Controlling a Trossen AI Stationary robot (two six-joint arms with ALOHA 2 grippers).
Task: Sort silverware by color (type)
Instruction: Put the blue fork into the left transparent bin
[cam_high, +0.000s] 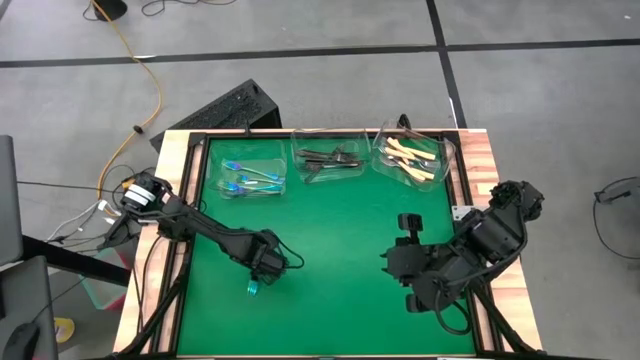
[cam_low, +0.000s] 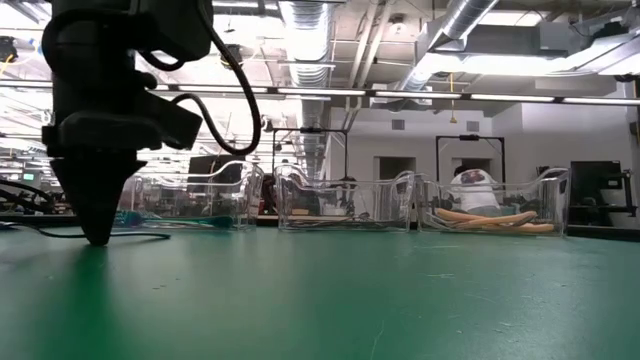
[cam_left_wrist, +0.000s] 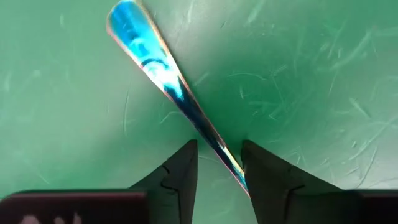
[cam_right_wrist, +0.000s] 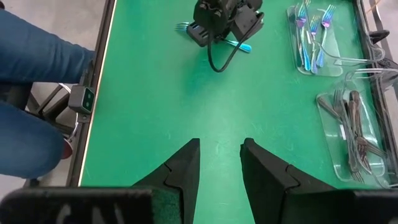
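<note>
Left end effector astride blue fork (seemingly ungripped), green mat

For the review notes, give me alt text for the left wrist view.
A shiny iridescent blue-teal fork handle lies diagonally on the scratched green table mat, its lower end passing between the two dark fingers of the left gripper. The fingers stand apart on either side of it, not clamped.

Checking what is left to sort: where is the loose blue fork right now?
In the high view, the blue fork lies on the green mat under the left gripper, apart from the three tubs.
</note>
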